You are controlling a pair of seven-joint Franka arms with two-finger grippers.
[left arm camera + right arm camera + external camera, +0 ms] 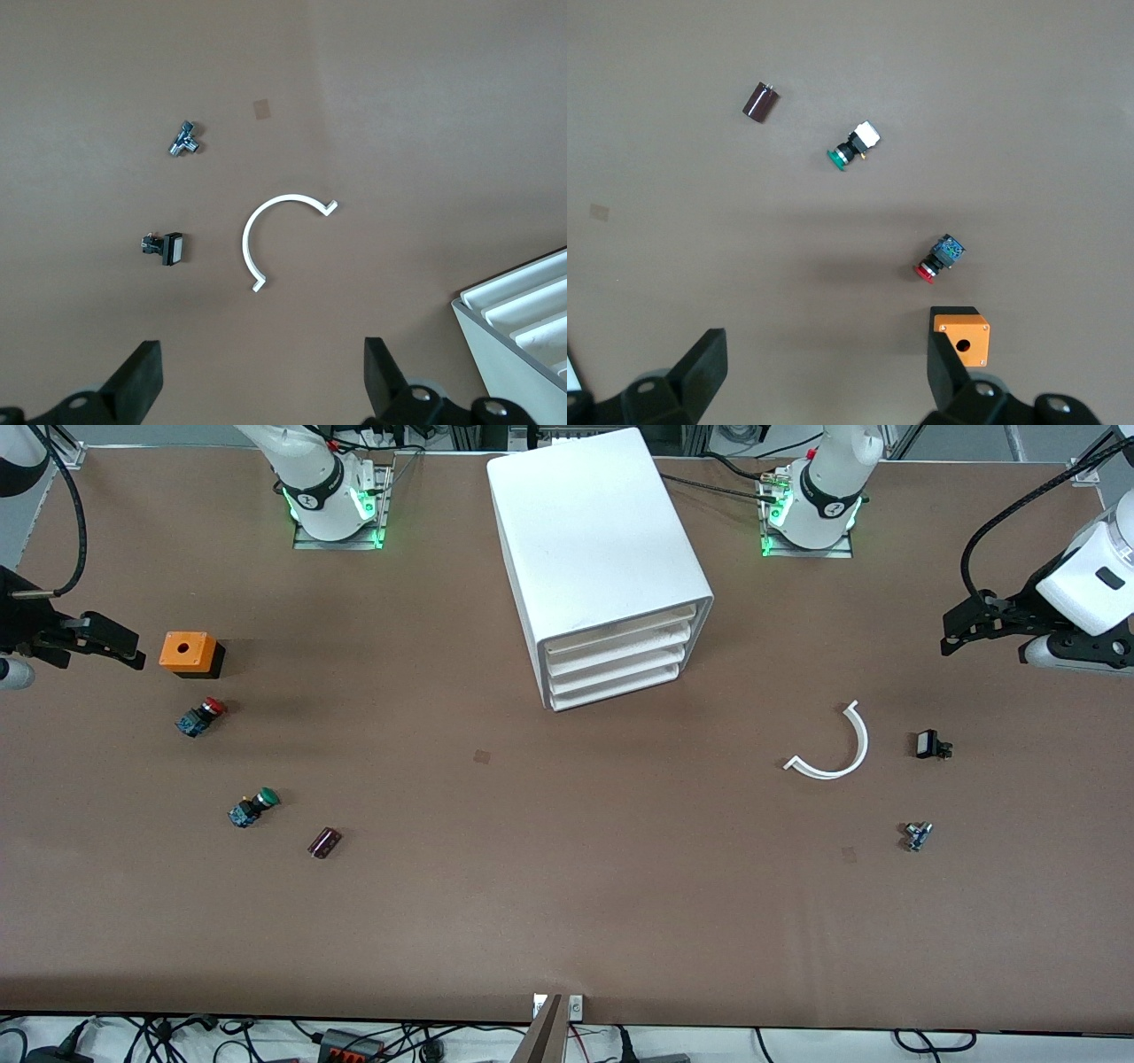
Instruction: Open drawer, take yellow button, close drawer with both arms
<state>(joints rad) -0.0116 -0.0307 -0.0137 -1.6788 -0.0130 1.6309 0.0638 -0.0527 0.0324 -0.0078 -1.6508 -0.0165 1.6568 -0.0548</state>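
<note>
The white cabinet [594,540] stands in the middle of the table between the two arm bases, also seen in the left wrist view [523,310]. Its uppermost drawer [620,627] is pushed in, flush with the three below it. The yellow button is hidden from every view. My left gripper [955,631] hangs open over the table at the left arm's end, with nothing between its fingers [140,376]. My right gripper [120,646] hangs open and empty over the right arm's end, beside an orange box [188,653], which shows by one of its fingertips [943,363].
At the right arm's end lie the orange box [963,335], a red-capped button [201,716], a green-capped button [253,807] and a dark cylinder [324,842]. At the left arm's end lie a white curved strip [837,748], a small black part [932,745] and a small metal part [918,835].
</note>
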